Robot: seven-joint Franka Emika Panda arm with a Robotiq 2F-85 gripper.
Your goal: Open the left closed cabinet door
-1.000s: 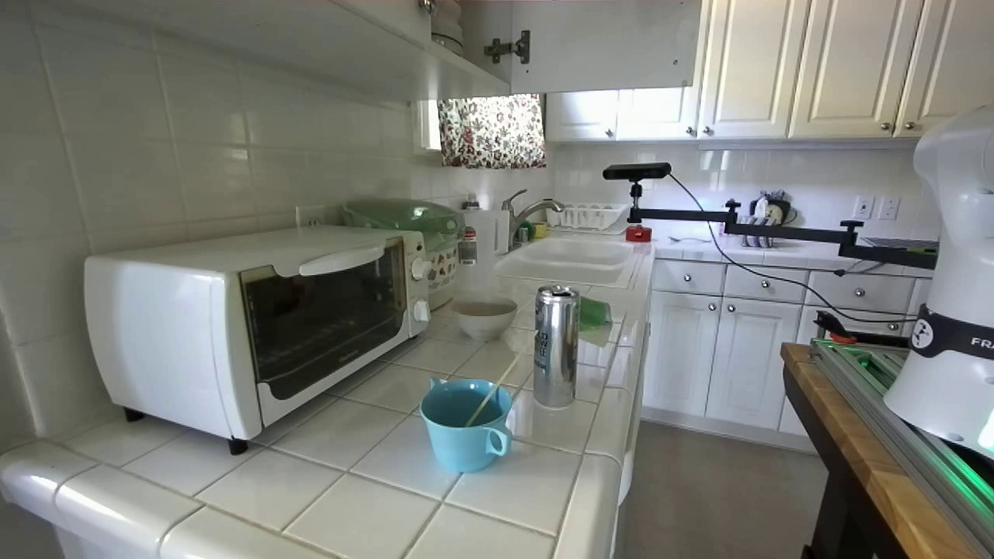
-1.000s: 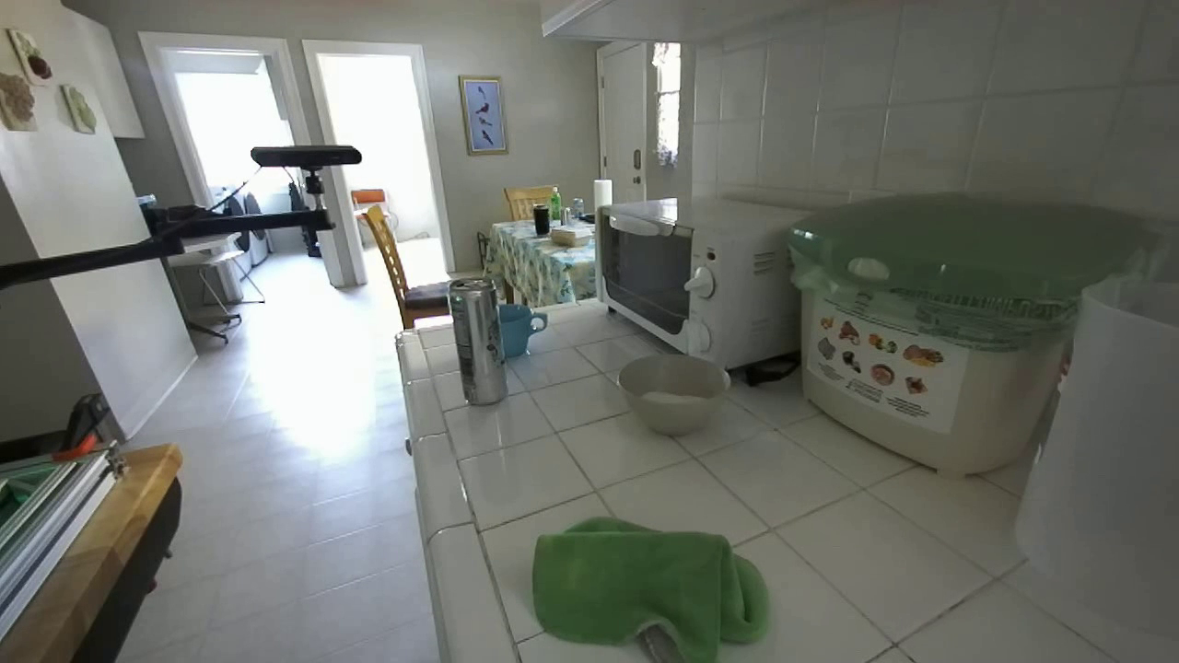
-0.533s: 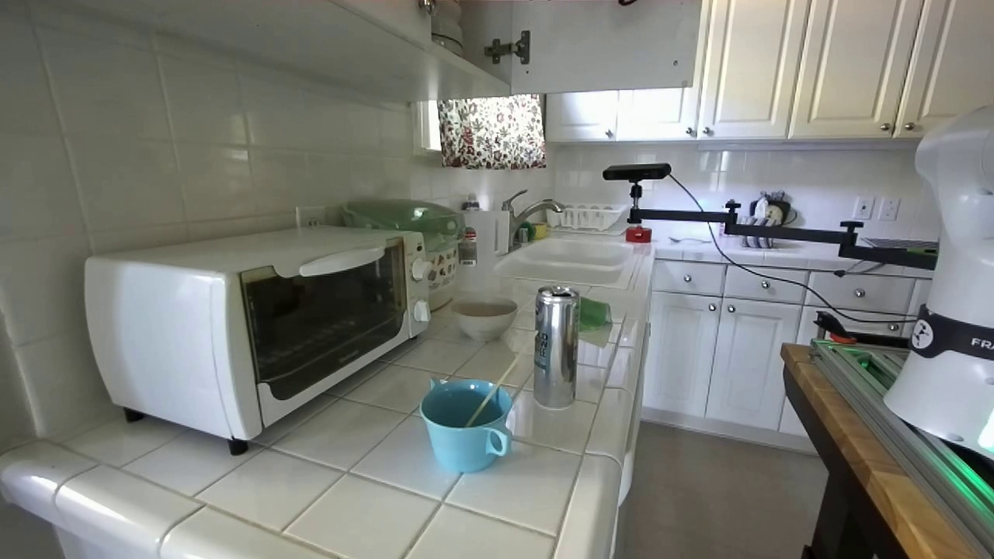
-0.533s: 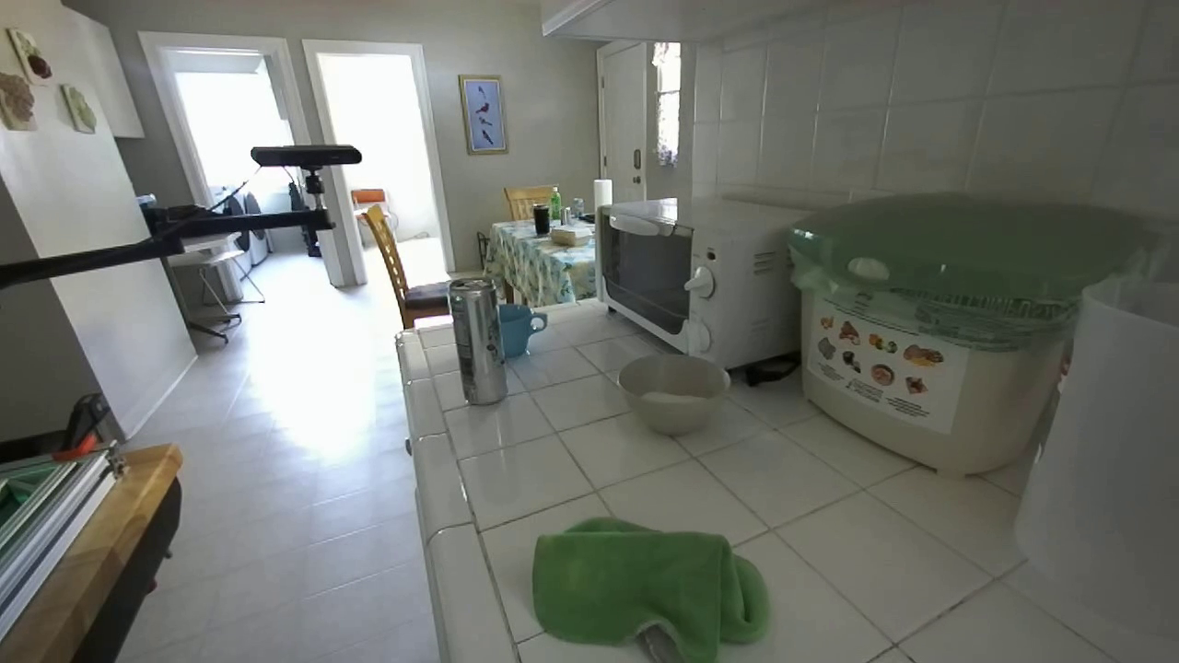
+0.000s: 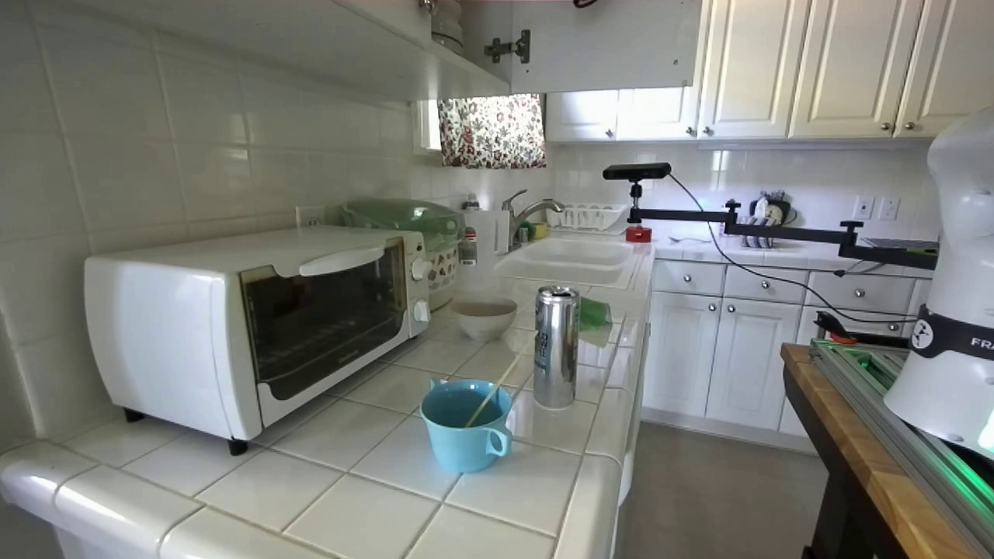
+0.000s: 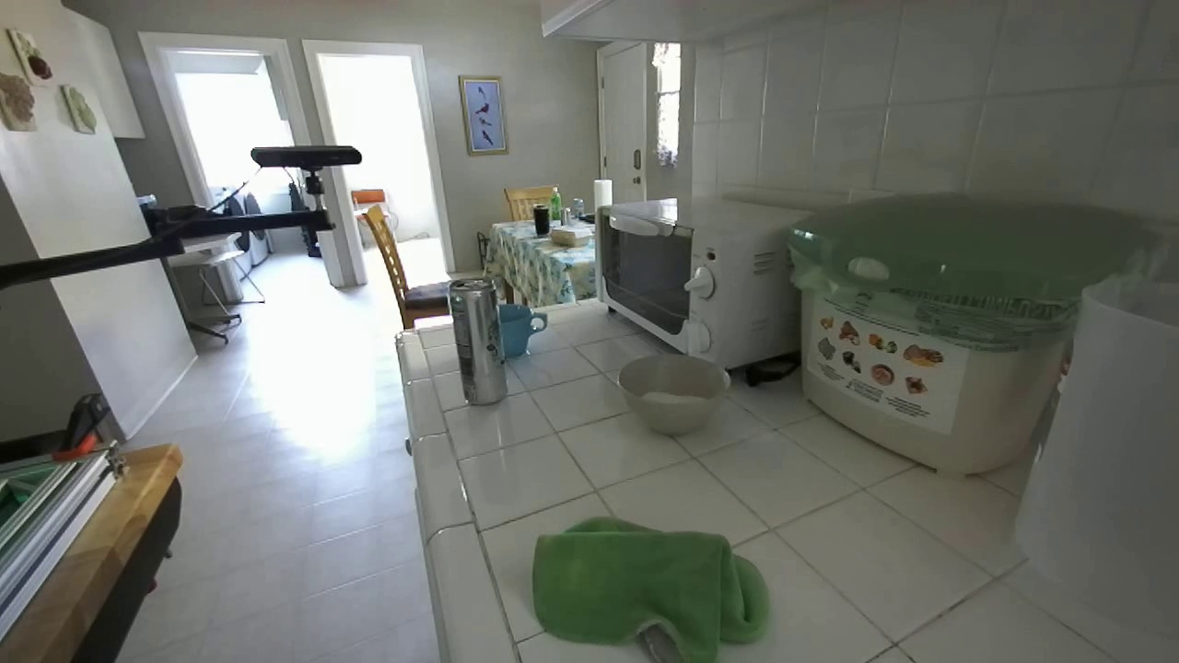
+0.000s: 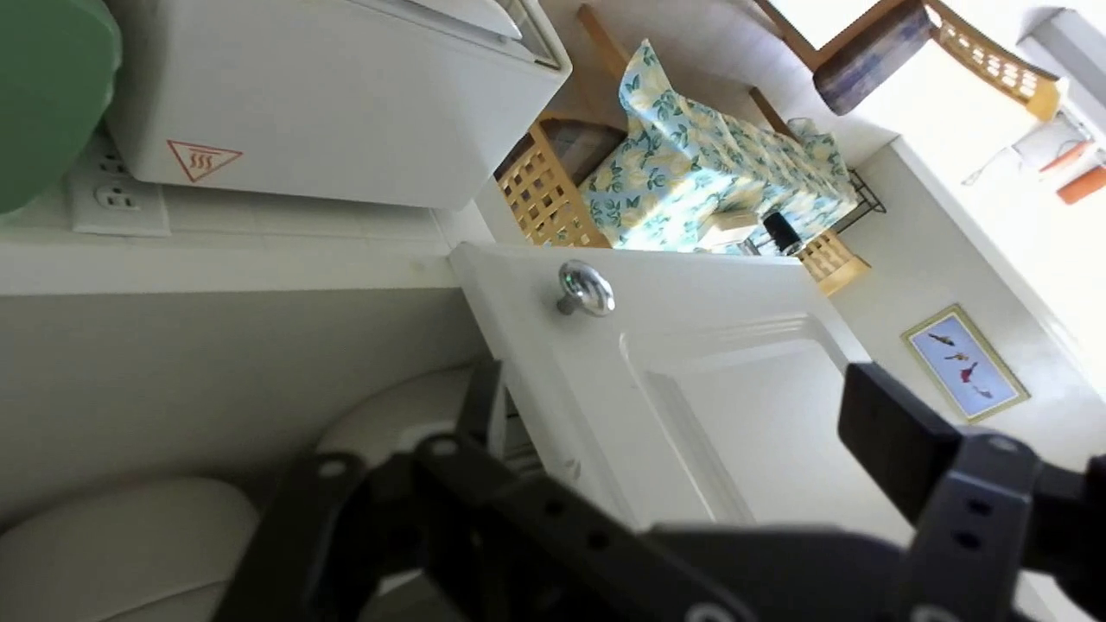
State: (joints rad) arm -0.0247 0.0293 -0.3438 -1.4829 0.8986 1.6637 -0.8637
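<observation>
The left cabinet door (image 7: pixel 734 380) is white and panelled, and fills the middle of the wrist view. Its round silver knob (image 7: pixel 586 289) sits near its lower corner, beside the free edge. The knob also shows at the top of an exterior view (image 5: pixel 426 5), where the door looks closed. My gripper (image 7: pixel 691 406) is open and empty. In the wrist view one finger overlaps the opening just beside the door's edge; the other is in front of the door's face. The knob is beyond the fingertips, not between them. In the exterior views the fingers are out of frame.
The neighbouring door (image 5: pixel 606 46) stands open on its hinge; dishes (image 7: pixel 130 544) sit inside that cabinet. Below are the toaster oven (image 5: pixel 248 326), a blue cup (image 5: pixel 466 435), a can (image 5: pixel 556 349), a bowl (image 6: pixel 673 396) and a green-lidded bin (image 6: pixel 930 368).
In an exterior view the arm has shifted slightly to the right, and a dark piece at the top edge has come into view and moved left across the open door.
</observation>
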